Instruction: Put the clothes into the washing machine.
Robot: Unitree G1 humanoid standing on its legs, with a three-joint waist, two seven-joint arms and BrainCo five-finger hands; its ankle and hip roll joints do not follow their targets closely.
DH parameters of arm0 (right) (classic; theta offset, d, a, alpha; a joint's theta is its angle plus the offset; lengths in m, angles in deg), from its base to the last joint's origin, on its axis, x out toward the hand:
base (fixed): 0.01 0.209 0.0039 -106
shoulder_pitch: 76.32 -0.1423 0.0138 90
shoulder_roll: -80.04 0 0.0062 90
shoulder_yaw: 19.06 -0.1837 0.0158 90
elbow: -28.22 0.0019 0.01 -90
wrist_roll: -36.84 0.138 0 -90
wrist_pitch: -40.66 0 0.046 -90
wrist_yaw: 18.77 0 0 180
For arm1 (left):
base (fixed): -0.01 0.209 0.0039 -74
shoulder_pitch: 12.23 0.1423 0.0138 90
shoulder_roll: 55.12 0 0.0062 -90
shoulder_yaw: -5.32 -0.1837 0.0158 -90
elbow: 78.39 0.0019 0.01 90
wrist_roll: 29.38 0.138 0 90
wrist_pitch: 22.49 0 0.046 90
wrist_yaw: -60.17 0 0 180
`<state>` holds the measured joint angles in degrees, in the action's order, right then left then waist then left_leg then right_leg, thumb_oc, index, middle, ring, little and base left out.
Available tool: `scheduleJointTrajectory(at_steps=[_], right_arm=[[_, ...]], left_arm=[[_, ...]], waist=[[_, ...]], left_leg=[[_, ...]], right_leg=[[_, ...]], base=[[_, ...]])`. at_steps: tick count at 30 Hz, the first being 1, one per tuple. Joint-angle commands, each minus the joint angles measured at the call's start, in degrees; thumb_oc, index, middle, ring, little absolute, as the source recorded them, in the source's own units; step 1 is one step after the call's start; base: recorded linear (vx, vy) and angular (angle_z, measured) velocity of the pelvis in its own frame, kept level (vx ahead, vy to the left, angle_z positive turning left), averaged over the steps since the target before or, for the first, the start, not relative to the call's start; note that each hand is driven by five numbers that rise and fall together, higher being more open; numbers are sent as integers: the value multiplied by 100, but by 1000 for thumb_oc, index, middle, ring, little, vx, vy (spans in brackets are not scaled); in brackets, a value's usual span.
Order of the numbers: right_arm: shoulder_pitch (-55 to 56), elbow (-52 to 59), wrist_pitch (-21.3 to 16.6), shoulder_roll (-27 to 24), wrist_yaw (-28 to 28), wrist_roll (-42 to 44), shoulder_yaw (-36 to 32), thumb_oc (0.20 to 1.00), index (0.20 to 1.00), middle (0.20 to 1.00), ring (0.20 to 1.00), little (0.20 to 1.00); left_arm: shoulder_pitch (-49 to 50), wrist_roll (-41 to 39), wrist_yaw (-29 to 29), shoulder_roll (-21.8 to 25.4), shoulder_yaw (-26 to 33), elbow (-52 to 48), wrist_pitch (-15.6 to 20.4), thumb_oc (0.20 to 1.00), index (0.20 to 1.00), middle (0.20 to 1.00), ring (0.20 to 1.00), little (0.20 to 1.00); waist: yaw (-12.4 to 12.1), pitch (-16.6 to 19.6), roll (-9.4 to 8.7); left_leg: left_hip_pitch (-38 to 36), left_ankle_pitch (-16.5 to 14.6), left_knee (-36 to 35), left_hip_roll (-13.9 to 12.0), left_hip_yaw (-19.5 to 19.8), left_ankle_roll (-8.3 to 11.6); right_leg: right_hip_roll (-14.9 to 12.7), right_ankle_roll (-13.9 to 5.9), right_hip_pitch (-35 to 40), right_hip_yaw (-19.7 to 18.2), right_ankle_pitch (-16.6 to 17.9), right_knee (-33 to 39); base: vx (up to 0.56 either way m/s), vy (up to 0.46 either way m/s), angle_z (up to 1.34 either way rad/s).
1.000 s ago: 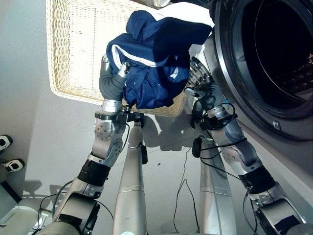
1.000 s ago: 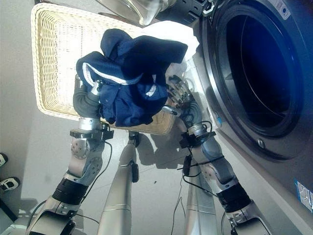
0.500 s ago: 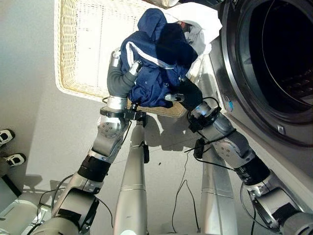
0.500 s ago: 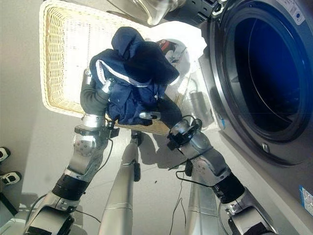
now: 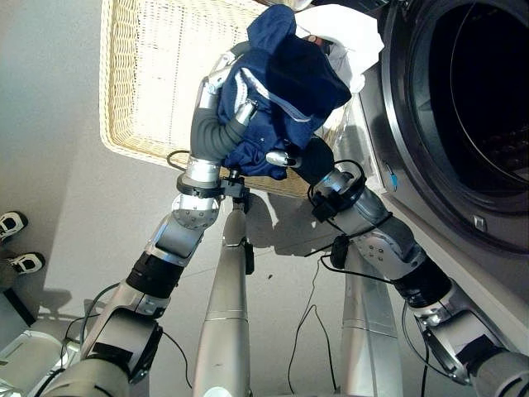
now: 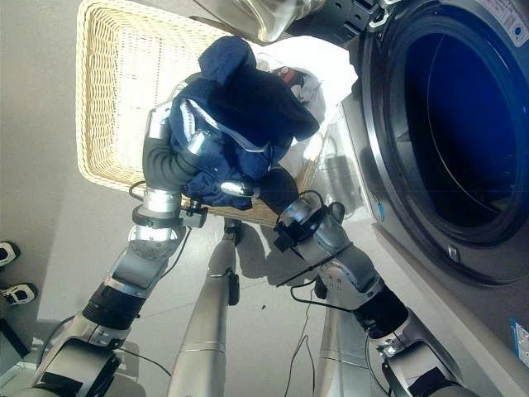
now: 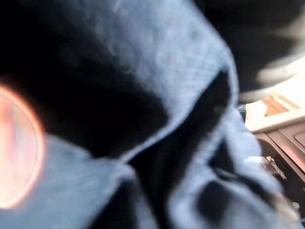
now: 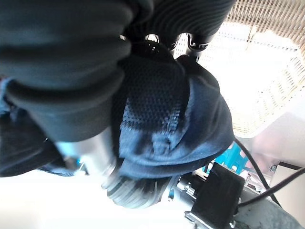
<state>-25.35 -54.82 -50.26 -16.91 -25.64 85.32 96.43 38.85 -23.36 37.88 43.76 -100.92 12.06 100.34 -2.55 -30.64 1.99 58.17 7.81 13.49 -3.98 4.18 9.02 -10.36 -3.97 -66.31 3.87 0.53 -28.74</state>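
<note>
I am holding the bundled navy garment [image 5: 277,99] up above the wicker basket [image 5: 149,83], just beside the washing machine's open drum [image 5: 471,107], my left hand [image 5: 227,124] curling around it while my right hand [image 5: 289,159] is closing on its lower edge, fingers mostly hidden.

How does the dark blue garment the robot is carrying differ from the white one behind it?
The blue garment is bunched up and lifted between the left hand and right hand; the white garment lies at the corner of the wicker basket, untouched. The blue one is dark with a pale stripe; the white one is plain and bright. Both are still outside the washing machine.
</note>
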Motion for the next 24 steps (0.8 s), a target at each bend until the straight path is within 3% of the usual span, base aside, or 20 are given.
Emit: scheduleJointTrajectory(at_steps=[1,13,22,23,24], right_arm=[[-22,889,-273,370,33,139,186,200,200,200,200,200],[-14,847,-459,393,156,246,158,200,200,200,200,200],[64,849,-556,447,195,352,98,200,200,200,200,200],[65,848,-569,447,208,361,94,200,200,200,200,200],[65,842,-603,436,231,373,84,200,200,200,200,200]], left_arm=[[-174,363,-61,54,-85,-593,212,200,200,200,200,200],[-207,299,-7,10,-192,-577,219,200,200,200,200,200],[-168,543,-386,-44,-231,-560,140,200,200,200,200,200],[-171,593,-490,-46,-226,-552,124,369,369,369,369,369],[-165,686,-723,-46,-217,-541,96,903,903,903,903,903]], waist=[[-20,84,10],[-6,84,16],[20,84,7],[20,84,6],[20,84,6]], left_leg=[[255,-104,445,646,-40,-559],[292,-102,455,642,-48,-555],[318,-85,460,646,-50,-545],[318,-85,457,645,-48,-545],[326,-89,469,646,-41,-541]], right_leg=[[307,-298,278,569,568,604],[293,-317,227,568,596,592],[303,-344,204,543,636,617],[302,-345,202,542,636,616],[300,-347,190,535,632,600]], base=[[0,0,0],[0,0,0],[0,0,0],[0,0,0],[0,0,0]])
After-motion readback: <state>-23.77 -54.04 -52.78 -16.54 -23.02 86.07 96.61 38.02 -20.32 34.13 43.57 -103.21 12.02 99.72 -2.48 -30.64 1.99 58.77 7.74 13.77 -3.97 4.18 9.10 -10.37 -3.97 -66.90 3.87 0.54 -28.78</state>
